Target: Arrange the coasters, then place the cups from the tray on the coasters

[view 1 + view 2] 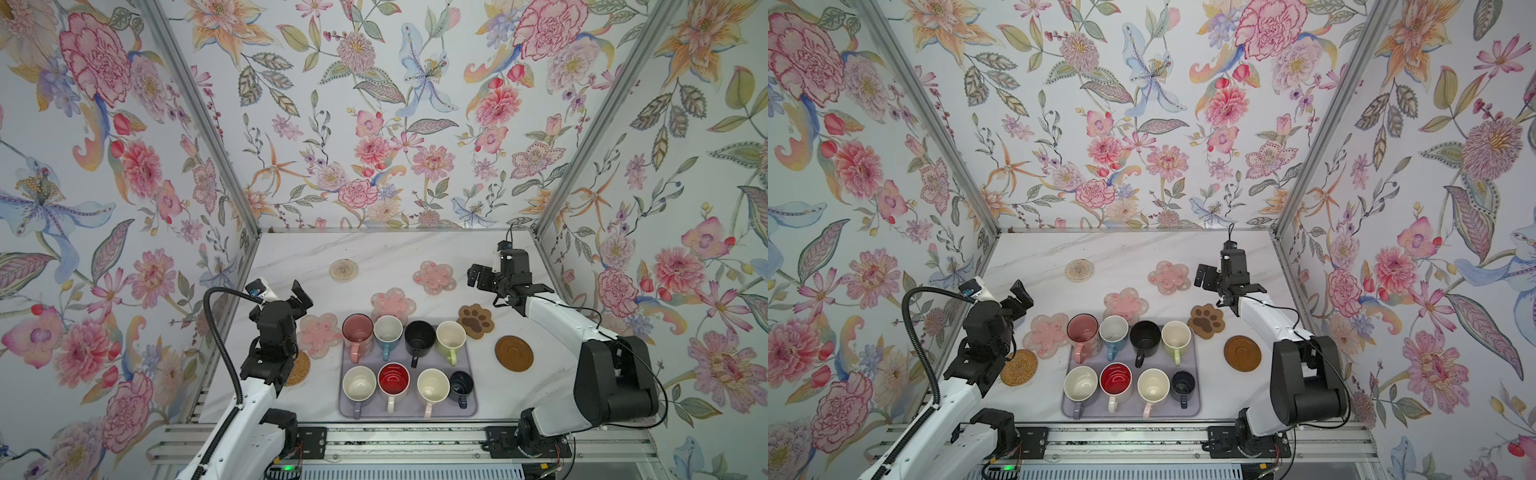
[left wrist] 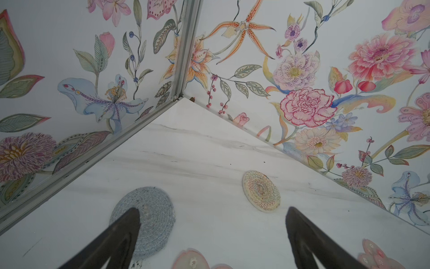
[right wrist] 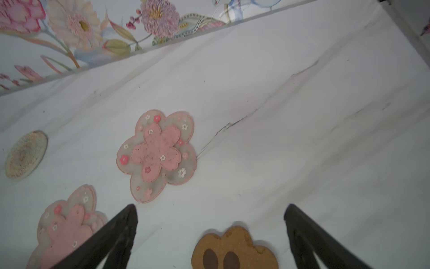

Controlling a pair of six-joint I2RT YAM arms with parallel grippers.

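A white table (image 1: pixel 374 257) with faint grey marble veins fills the floor of the cell, the veins clearest across its far half toward 12 o'clock. Floral wallpaper (image 1: pixel 1142 104) covers the back wall (image 1: pixel 374 124) at 12 o'clock, the left wall (image 1: pixel 83 208) at 9 o'clock and the right wall (image 1: pixel 685 208) at 3 o'clock: pink peonies, orange lilies, blue orchids and green leaves on pale grey. Two aluminium posts (image 1: pixel 198 112) rise from the table's far corners, at 11 and 1 o'clock. At 6 o'clock a slotted aluminium rail (image 1: pixel 399 446) runs along the table's near edge, a ribbed white grille (image 1: pixel 411 473) just beyond it, a small green light (image 1: pixel 286 468) at 7 o'clock
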